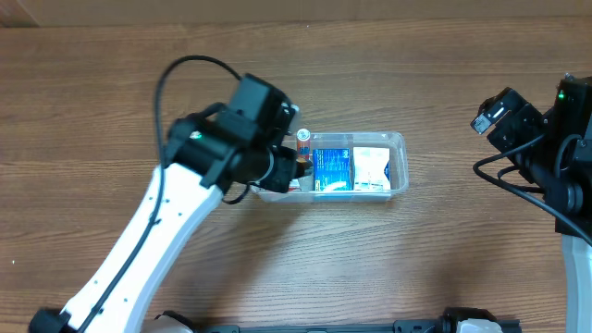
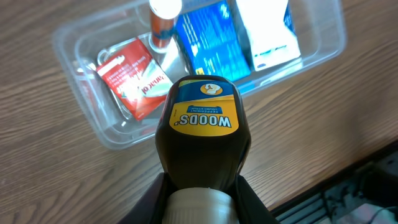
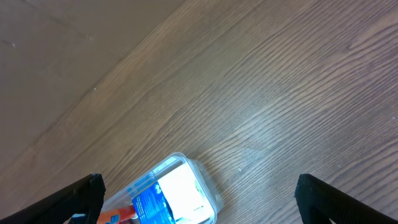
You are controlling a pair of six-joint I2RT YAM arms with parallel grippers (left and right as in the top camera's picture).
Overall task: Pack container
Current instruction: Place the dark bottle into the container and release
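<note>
The left pincer (image 2: 202, 199) is clamped on a dark Woods' bottle (image 2: 204, 130) with a yellow and blue label, hovering over the near end of the clear container (image 2: 68, 46). The container sits mid-counter (image 1: 370, 259) and holds a red packet (image 2: 134, 78), a white-capped tube (image 2: 163, 18), a blue box (image 2: 211, 40) and a white box (image 2: 264, 31). Well apart, the right pincer (image 3: 199, 196) hangs spread wide, gripping nothing.
</note>
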